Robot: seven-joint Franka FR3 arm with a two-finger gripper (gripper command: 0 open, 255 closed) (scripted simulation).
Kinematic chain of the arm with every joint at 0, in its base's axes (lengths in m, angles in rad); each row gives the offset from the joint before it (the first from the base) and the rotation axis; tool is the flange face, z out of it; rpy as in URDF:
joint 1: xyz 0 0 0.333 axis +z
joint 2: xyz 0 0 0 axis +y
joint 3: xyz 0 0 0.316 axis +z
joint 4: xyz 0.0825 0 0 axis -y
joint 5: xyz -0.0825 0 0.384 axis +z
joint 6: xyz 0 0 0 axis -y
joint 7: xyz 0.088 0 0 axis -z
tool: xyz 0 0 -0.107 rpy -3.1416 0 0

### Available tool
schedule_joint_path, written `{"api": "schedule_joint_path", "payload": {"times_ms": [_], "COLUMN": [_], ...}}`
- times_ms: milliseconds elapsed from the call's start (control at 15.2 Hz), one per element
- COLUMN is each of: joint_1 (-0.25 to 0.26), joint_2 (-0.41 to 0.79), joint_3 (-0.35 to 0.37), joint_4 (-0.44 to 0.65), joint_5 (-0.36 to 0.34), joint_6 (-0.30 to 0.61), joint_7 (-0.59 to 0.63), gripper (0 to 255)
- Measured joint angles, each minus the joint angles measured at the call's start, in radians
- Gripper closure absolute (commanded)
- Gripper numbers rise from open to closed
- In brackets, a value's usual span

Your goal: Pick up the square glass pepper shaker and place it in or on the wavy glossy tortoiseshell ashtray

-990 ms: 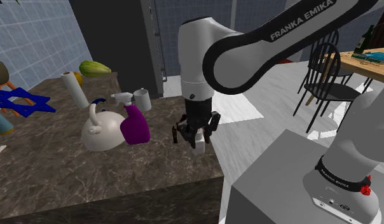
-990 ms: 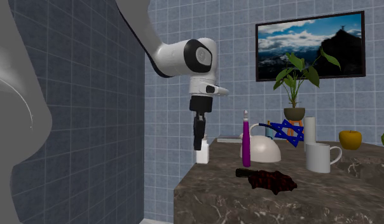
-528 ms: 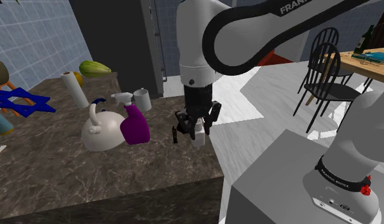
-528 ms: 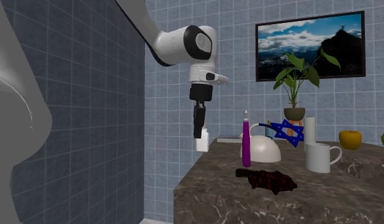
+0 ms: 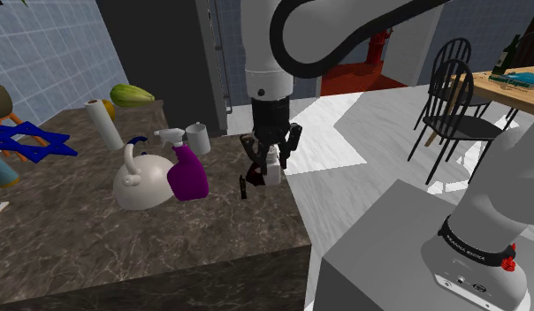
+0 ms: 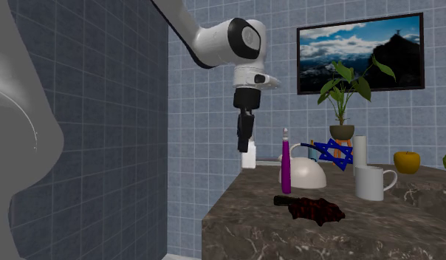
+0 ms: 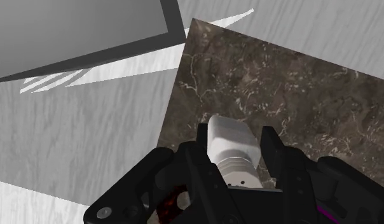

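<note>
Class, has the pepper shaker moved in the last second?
Yes: clasped in the claw, the shaker rose and shifted toward the purple bottle, second exterior view.

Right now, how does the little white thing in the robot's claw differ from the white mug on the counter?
The shaker hangs clear of the counter, clasped in the gripper; the mug stands on it. The shaker is blocky with no handle; the mug is round with a handle. Both are drawn white.

I see a dark marbled counter [image 5: 124, 243] carrying a white kettle [image 5: 138, 187], purple spray bottle [image 5: 187, 175], white mug [image 5: 198, 138], paper roll [image 5: 103, 124] and, probably, the dark ashtray [image 6: 311, 209].
</note>
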Motion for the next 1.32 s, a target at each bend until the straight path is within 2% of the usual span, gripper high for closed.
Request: {"api": "schedule_joint_path", "payload": {"times_ms": [396, 858, 1320], "joint_1": [-0.061, -0.116, -0.118], "joint_2": [0.114, 0.277, 0.320], "joint_3": [-0.057, -0.112, -0.117], "joint_4": [0.120, 0.321, 0.283], "joint_5": [-0.067, -0.142, -0.158], "joint_6": [-0.027, -0.085, -0.007], "joint_7": [-0.081, -0.159, -0.164], "gripper": [255, 255, 255]}}
